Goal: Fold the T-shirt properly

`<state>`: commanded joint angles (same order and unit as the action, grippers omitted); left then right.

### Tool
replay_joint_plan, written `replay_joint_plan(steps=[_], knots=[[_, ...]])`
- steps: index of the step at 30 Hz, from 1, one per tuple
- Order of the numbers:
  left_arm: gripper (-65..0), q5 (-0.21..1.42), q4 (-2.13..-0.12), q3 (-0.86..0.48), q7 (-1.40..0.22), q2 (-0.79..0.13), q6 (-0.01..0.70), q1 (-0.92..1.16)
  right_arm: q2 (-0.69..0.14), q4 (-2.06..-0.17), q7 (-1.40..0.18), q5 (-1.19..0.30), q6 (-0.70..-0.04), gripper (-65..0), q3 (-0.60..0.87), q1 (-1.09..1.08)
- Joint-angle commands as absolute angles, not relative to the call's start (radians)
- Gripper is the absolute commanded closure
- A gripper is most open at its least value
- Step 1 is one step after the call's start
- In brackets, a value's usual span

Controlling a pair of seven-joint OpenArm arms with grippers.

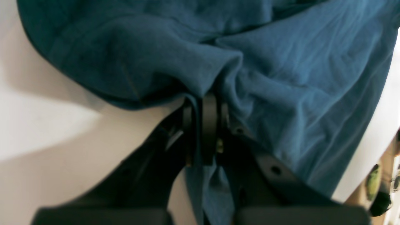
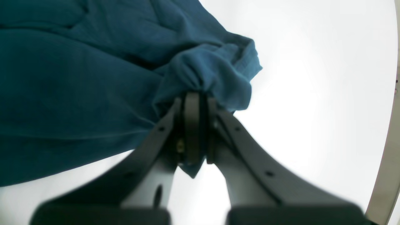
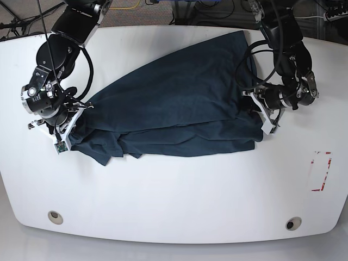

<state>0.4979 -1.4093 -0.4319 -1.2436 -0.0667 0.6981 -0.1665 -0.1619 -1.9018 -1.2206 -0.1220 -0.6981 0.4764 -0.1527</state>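
Observation:
The dark navy T-shirt point(image 3: 179, 103) lies stretched across the middle of the white table point(image 3: 174, 196), bunched in folds along its near edge. My left gripper point(image 3: 260, 111) is shut on the shirt's right edge. In the left wrist view the gripper point(image 1: 206, 103) has cloth point(image 1: 281, 78) pinched between its fingers, and a strip hangs down behind them. At the shirt's left end, my right gripper point(image 3: 75, 122) is shut on the fabric. Seen from the right wrist, this gripper point(image 2: 193, 97) clamps a gathered wad of T-shirt point(image 2: 78, 93).
A red and white marker point(image 3: 321, 171) sits near the table's right edge. Two round holes point(image 3: 54, 217) point(image 3: 293, 223) are near the front edge. Cables and floor lie beyond the table's far edge.

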Motion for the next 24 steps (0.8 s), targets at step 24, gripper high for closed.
replay_joint_plan(steps=[24], knots=[[-0.1, 0.495, -1.762, -0.435, -1.354, -0.148, 0.698, -0.545, -0.26, -1.695, -1.237, -0.122, -0.698, 0.0, 0.475, -0.476]])
